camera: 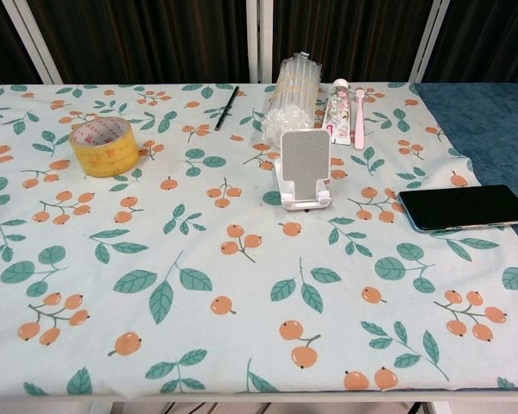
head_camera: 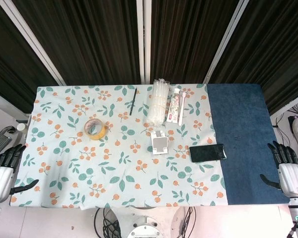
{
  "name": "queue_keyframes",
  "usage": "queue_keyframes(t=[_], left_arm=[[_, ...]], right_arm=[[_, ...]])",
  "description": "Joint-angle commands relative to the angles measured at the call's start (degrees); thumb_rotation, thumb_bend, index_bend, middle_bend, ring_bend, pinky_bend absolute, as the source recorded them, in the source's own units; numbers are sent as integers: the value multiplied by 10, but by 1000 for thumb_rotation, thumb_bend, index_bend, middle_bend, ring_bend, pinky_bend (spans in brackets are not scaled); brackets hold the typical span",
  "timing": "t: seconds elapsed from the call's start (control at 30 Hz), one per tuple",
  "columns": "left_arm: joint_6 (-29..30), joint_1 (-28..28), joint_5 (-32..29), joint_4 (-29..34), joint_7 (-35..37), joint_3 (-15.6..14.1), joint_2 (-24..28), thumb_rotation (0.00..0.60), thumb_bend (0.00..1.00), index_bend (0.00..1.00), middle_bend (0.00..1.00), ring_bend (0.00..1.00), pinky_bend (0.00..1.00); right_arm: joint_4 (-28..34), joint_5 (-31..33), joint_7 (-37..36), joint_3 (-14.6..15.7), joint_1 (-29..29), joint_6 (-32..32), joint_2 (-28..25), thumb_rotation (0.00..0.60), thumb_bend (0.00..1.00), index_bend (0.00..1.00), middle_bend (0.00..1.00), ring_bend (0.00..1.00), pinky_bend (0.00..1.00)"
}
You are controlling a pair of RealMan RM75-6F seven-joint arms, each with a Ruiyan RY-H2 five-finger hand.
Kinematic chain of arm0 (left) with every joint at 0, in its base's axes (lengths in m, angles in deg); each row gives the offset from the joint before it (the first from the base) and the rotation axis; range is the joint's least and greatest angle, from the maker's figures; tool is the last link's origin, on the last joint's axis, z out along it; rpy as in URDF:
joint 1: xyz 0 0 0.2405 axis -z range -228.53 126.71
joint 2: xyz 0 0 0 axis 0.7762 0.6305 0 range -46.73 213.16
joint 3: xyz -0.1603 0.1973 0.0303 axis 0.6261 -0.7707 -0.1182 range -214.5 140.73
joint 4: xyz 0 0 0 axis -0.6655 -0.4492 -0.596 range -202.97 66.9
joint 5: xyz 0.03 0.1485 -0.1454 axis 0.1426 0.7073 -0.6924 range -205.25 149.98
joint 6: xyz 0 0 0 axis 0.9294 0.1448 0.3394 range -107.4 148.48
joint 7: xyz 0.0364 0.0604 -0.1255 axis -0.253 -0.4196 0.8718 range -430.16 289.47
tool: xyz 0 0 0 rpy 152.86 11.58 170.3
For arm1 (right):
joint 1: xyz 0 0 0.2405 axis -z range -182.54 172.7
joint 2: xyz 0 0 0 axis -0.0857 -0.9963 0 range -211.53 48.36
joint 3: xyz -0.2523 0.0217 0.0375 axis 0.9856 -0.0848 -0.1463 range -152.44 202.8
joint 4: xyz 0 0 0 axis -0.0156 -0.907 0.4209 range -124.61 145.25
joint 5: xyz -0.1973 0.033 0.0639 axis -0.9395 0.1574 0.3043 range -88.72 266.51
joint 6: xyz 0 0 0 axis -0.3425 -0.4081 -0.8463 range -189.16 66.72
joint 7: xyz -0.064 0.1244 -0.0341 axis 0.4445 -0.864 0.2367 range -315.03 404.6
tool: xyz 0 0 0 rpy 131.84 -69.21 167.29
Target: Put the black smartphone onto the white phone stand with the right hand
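Smartphone look: the black smartphone [head_camera: 207,152] is a slim dark slab with a glossy, reflective face, lying flat, long side running left to right.
Smartphone place: it rests across the seam where the floral tablecloth [head_camera: 89,163] meets the blue cloth [head_camera: 241,129] on the tabletop, part on each.
Stand look: the white phone stand [camera: 305,169] sits upright, its dotted back plate facing the chest camera, with a small lip at its foot.
Stand place: near the middle of the floral cloth, just left of the smartphone and apart from it.
Counts: one smartphone, one stand, one roll of yellowish tape [camera: 104,147], one black pen [head_camera: 132,101], one bundle of clear plastic sticks [head_camera: 159,101] bound with bands, one toothpaste tube [camera: 337,110], one pink toothbrush [camera: 359,117].
Right hand: the right hand [head_camera: 289,168] hangs off the tabletop's right edge, fingers spread and holding nothing; seen in the head view only.
Smartphone to right hand: the smartphone lies to the left of that hand, well apart, with bare blue cloth between.
Left hand: the left hand [head_camera: 4,171] hangs off the left edge, fingers apart, holding nothing.
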Motion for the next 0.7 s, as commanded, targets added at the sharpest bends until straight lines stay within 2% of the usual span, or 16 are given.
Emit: queue_keyframes(t=[0.03, 0.23, 0.33, 0.53, 0.7], left_arm=[[-2, -1, -2, -4, 0, -1, -4, 419, 65, 62, 83, 105, 216], [-2, 0, 4, -4, 4, -2, -3, 414, 65, 61, 83, 105, 216], [-2, 1, 4, -5, 10, -1, -1, 415, 65, 61, 83, 105, 217], [-5, 1, 3, -14, 18, -3, -4, 415, 65, 61, 82, 105, 217], [0, -5, 4, -25, 28, -6, -11, 416, 65, 61, 82, 105, 216]], right_arm=[[-4, 0, 3, -4, -1, 4, 6, 600, 94, 0, 0, 0, 0], [12, -1, 21, -11, -8, 20, 5, 600, 93, 0, 0, 0, 0], [35, 2, 42, -16, -24, 47, -6, 600, 93, 0, 0, 0, 0], [106, 33, 146, -28, -92, 169, -45, 600, 95, 0, 0, 0, 0], [129, 100, 234, -57, -150, 248, -28, 600, 96, 0, 0, 0, 0]])
